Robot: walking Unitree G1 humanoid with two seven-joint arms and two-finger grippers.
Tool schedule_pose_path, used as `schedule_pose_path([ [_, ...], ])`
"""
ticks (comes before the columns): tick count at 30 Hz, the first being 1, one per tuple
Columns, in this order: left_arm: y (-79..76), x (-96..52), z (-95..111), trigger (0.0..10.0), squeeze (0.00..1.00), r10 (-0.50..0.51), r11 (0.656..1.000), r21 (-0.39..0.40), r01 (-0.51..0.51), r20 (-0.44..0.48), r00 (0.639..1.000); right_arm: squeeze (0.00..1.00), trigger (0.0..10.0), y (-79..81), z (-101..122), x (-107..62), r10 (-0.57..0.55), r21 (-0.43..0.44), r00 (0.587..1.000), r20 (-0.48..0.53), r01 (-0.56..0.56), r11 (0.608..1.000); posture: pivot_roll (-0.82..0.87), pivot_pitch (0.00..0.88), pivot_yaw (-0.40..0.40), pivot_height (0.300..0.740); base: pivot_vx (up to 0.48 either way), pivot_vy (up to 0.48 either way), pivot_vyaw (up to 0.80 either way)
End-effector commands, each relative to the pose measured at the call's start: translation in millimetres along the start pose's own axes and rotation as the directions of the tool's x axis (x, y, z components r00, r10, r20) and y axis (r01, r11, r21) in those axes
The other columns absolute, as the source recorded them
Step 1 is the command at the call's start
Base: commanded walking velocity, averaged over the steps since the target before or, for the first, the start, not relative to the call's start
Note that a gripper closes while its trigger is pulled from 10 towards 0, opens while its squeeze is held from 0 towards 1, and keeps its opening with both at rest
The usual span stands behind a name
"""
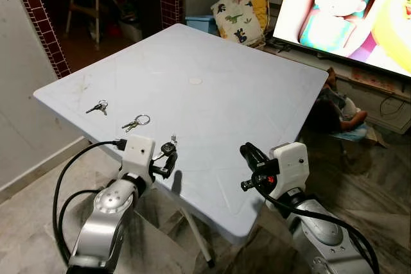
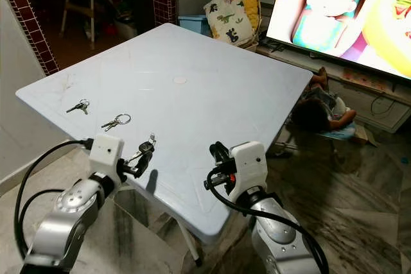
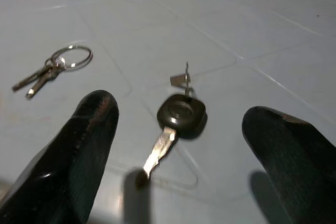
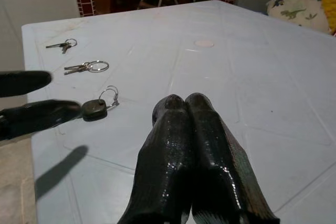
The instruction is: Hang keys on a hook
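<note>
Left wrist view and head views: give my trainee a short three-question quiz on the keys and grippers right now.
1. True or false: the left gripper is shut on the black-headed key.
2. How many key sets lie on the white table? A) one B) three C) five
3. Fill in: the right gripper has its fingers ____.

Key: 1 false, its fingers stand open either side of the key, which lies on the table. 2 B. 3 shut.

A black-headed silver key [image 3: 177,121] lies on the pale blue table [image 1: 212,49], far from a dinosaur-print cushion [image 1: 236,15].
</note>
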State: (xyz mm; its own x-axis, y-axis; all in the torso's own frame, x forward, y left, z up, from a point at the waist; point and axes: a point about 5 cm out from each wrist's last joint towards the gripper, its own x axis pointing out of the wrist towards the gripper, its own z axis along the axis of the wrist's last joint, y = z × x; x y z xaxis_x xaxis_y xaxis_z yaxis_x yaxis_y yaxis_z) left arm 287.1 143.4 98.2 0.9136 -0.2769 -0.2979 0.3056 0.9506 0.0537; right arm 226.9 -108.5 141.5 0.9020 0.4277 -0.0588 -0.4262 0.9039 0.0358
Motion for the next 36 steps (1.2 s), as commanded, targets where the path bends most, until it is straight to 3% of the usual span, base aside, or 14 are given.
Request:
schedule_pose_path([
  [1,0.3,7.6,-3,10.0,0.0,-0.024,1.0,0.012,0.024,-0.043,0.999,0.0,10.0,2.3,7,-0.2,0.016,0.002,1.0,0.019,-0.016,1.0,0.02,0.009,-0.043,0.74,0.0,0.0,0.0],
  [3,5.5,17.7,0,10.0,0.0,-0.029,0.999,0.02,0.03,-0.054,0.998,0.0,10.0,4.6,10,-1.3,0.038,-0.012,0.999,0.019,-0.037,0.999,0.01,0.013,-0.041,0.74,0.0,0.0,0.0],
  [9,11.1,27.1,5,10.0,0.0,-0.028,1.0,0.011,0.029,-0.058,0.998,0.0,10.0,6.0,9,-12.0,0.065,-0.043,0.998,0.0,-0.065,0.997,-0.02,0.023,-0.034,0.74,0.0,0.0,0.0],
  [17,0.2,32.1,0,10.0,0.0,-0.098,0.995,0.014,0.099,-0.094,0.991,0.0,10.0,5.6,11,-14.9,0.062,-0.032,0.998,-0.008,-0.062,0.998,-0.02,0.029,-0.03,0.74,0.0,0.0,0.0],
  [18,-1.0,33.5,-2,0.6,0.0,-0.11,0.994,0.006,0.111,-0.099,0.989,0.0,10.0,8.5,11,-14.9,0.084,-0.02,0.996,-0.013,-0.084,0.996,-0.02,0.031,-0.03,0.74,0.0,0.0,0.0],
  [19,-1.4,33.6,-2,0.0,0.0,-0.114,0.993,0.011,0.116,-0.1,0.988,0.0,10.0,10.2,11,-15.0,0.097,-0.012,0.995,-0.016,-0.097,0.995,-0.02,0.031,-0.03,0.74,0.0,0.0,0.0],
  [23,-1.7,34.3,-4,0.0,0.0,-0.116,0.993,0.018,0.119,-0.102,0.988,0.0,10.0,14.9,11,-16.1,0.137,0.011,0.99,-0.022,-0.136,0.991,-0.02,0.031,-0.029,0.74,0.0,0.0,0.0],
  [24,-1.8,34.6,-4,0.8,0.0,-0.114,0.993,0.02,0.117,-0.099,0.988,0.0,10.0,15.6,12,-16.4,0.142,0.019,0.99,-0.021,-0.142,0.99,-0.02,0.031,-0.029,0.74,0.0,0.0,0.0],
  [28,-0.9,35.2,-4,1.4,0.0,-0.11,0.993,0.027,0.113,-0.094,0.99,0.0,10.0,16.8,13,-15.7,0.146,0.023,0.989,-0.018,-0.146,0.989,-0.02,0.031,-0.028,0.74,0.0,0.0,0.0],
  [29,-1.2,35.6,-5,3.9,0.0,-0.112,0.993,0.031,0.115,-0.094,0.989,0.0,10.0,16.9,13,-15.4,0.148,0.024,0.989,-0.018,-0.147,0.989,-0.02,0.028,-0.029,0.74,0.0,0.0,0.0],
  [33,-1.7,36.3,-5,3.6,0.0,-0.113,0.993,0.035,0.117,-0.092,0.989,0.0,10.0,16.8,14,-14.5,0.151,0.025,0.988,-0.019,-0.151,0.988,-0.02,0.026,-0.031,0.74,0.0,0.0,0.0],
  [34,-1.9,36.6,-5,5.6,0.0,-0.113,0.992,0.043,0.118,-0.092,0.989,0.0,10.0,16.5,14,-14.3,0.153,0.023,0.988,-0.019,-0.153,0.988,-0.01,0.024,-0.032,0.74,0.0,0.0,0.0],
  [35,-2.0,36.8,-5,8.4,0.0,-0.114,0.992,0.045,0.118,-0.091,0.989,0.0,10.0,16.3,14,-14.1,0.154,0.022,0.988,-0.02,-0.153,0.988,-0.01,0.024,-0.032,0.74,0.0,0.0,0.0],
  [36,-2.1,36.9,-5,8.7,0.0,-0.114,0.992,0.045,0.118,-0.091,0.989,0.0,10.0,16.3,14,-13.9,0.154,0.022,0.988,-0.02,-0.153,0.988,-0.01,0.024,-0.032,0.74,0.0,0.0,0.0],
])
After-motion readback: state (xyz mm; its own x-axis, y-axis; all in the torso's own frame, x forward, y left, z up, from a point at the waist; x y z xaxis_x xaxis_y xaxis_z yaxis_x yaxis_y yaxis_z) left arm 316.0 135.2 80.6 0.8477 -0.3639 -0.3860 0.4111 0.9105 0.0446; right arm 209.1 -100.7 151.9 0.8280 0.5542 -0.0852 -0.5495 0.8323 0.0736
